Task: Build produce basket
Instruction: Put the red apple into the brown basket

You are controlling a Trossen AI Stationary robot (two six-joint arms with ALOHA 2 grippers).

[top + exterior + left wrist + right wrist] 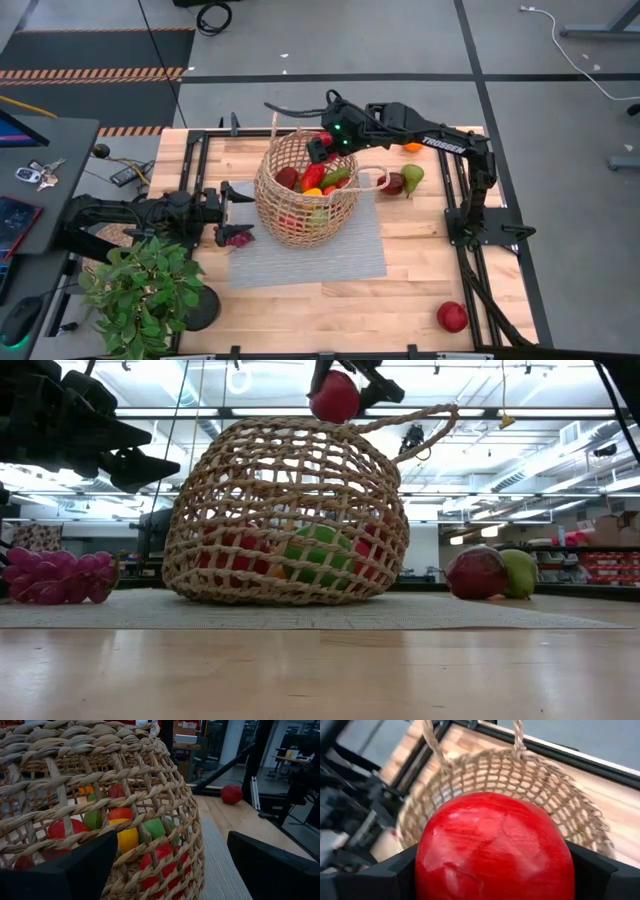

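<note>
Lab: hazard-taped floor (95, 73), framed workbench (420, 300)

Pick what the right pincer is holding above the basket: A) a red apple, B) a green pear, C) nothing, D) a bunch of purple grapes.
A: the right pincer grips a red apple between its fingers, hanging over the open rim of the basket.

Tan wicker basket (300, 195), upright near the tabletop's centre, holds mixed produce (318, 180); one red apple (335, 397) is held above its rim.
</note>
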